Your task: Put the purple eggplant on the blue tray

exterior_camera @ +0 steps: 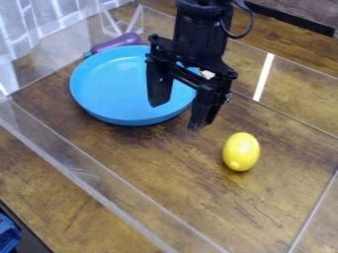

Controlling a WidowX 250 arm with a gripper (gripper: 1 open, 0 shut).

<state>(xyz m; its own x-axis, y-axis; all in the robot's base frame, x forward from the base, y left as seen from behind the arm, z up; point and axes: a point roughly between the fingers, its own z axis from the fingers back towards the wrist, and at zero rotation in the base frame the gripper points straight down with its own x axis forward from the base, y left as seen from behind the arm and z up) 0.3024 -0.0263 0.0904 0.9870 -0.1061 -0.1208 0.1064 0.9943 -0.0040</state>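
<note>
The blue tray (113, 91) sits on the wooden table at the left. Just behind its far rim lies the purple eggplant (118, 42), only its upper side showing. My gripper (183, 103) points straight down over the tray's right rim, well to the right of and nearer than the eggplant. It is open, with one finger (158, 87) above the tray's inside and the other finger (205, 107) outside the rim. Nothing is between them.
A yellow lemon (240, 152) lies on the table to the right of the tray, near the gripper's outer finger. Clear plastic walls (79, 163) fence the work area at the front and left. A blue object (6, 237) shows at the bottom left corner.
</note>
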